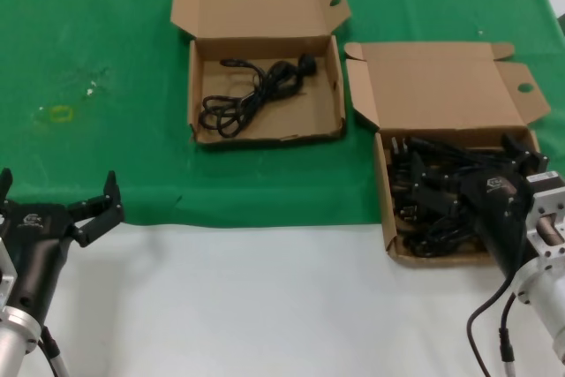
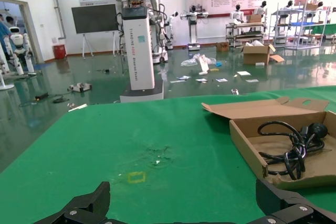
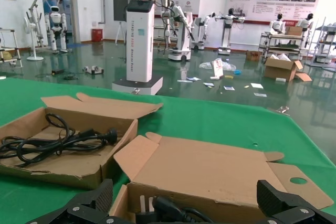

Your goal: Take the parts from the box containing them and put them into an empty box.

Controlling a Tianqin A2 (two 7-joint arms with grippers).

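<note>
The right-hand cardboard box (image 1: pixel 386 209) holds a heap of black power cords (image 1: pixel 433 187), the parts. My right gripper (image 1: pixel 463 178) hovers open over this heap, nothing between its fingers. In the right wrist view the gripper (image 3: pixel 184 195) spans the box's near end, with a plug (image 3: pixel 157 209) just below it. The other box (image 1: pixel 199 86), lid open, lies farther back at the centre with one looped cord (image 1: pixel 252 94) in it. That box (image 3: pixel 113 156) and cord (image 3: pixel 52 140) also show from the right wrist. My left gripper (image 1: pixel 57 187) is open and idle at the near left.
Both boxes rest on a green cloth (image 1: pixel 106 41) that ends at bare white table (image 1: pixel 265 306) in front. A small yellow mark (image 1: pixel 60 113) sits on the cloth at the left. The left wrist view shows the centre box (image 2: pixel 252 148) to one side of my left gripper (image 2: pixel 182 195).
</note>
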